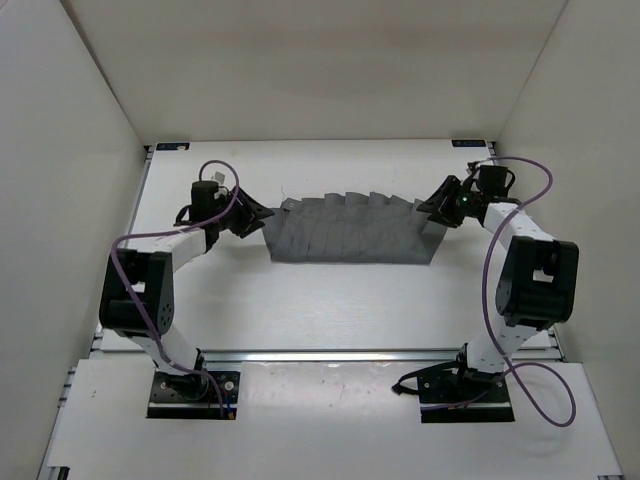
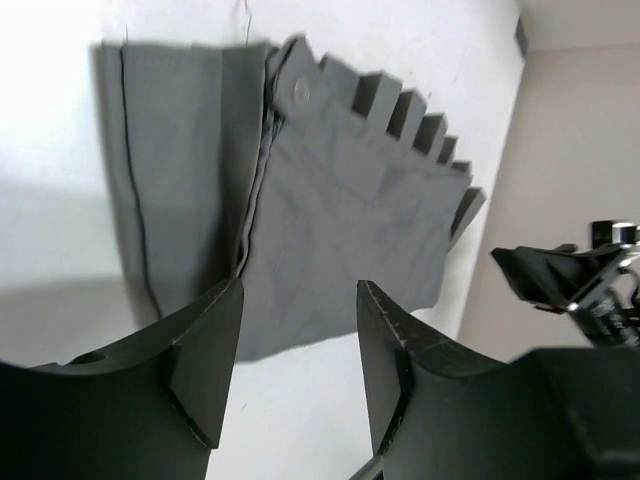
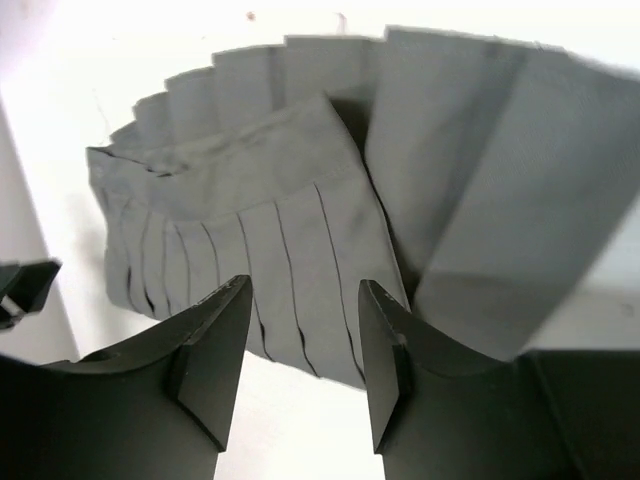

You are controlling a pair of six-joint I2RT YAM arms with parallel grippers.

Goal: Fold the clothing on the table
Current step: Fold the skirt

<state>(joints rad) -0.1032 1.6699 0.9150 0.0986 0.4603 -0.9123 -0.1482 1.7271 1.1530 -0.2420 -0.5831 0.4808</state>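
White panels wall in the worktop on three sides, with a metal rail along the edge by the arm bases. The clothing lies flat between the two hands as a grey, pleated strip stretched from one hand to the other, its far edge stepped like saw teeth.

The left hand sits at the strip's left end, fingers apart and clamped on nothing. In its wrist view, the left hand shows the clothing spread just past its fingertips. A dark seam line runs down the panel on one side, and a small round snap sits near the far edge.

The right hand sits at the opposite end, fingers also apart and holding nothing. From its wrist camera, the right hand has the clothing fanned out just past its fingertips, with a folded flap lying on top of the pleats.

Purple cables loop along both arms.
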